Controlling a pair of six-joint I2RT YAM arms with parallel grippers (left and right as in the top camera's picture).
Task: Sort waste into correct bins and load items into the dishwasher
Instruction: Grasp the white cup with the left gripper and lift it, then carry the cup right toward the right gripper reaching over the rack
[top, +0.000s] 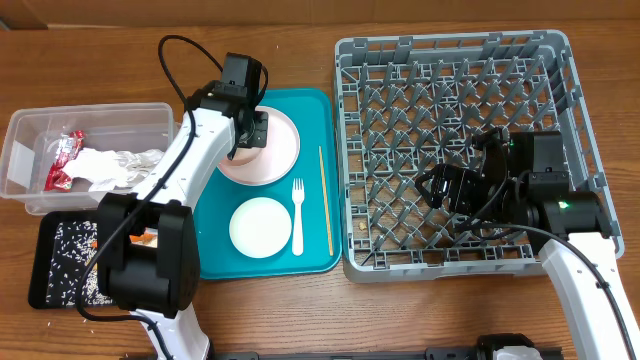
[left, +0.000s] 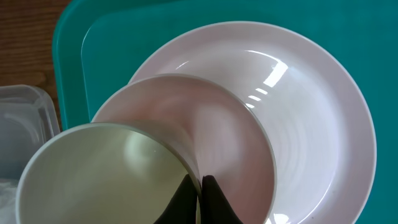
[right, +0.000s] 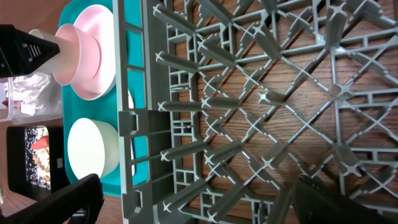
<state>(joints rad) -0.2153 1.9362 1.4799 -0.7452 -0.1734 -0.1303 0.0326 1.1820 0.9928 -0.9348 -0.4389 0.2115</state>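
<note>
One loading step: left gripper (left: 199, 186) pinches white cup (left: 93, 177) rim, upper centre-left; grey rack (top: 345, 150) at right; right gripper (right: 193, 199) spread above it

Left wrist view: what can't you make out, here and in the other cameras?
- Left wrist: the frame's bottom edge cuts off the lower parts of the cup and bowl.
- Overhead: the left gripper mostly hides both on the pink plate.
- Right wrist: the black tray contents are too small and blurred.
</note>
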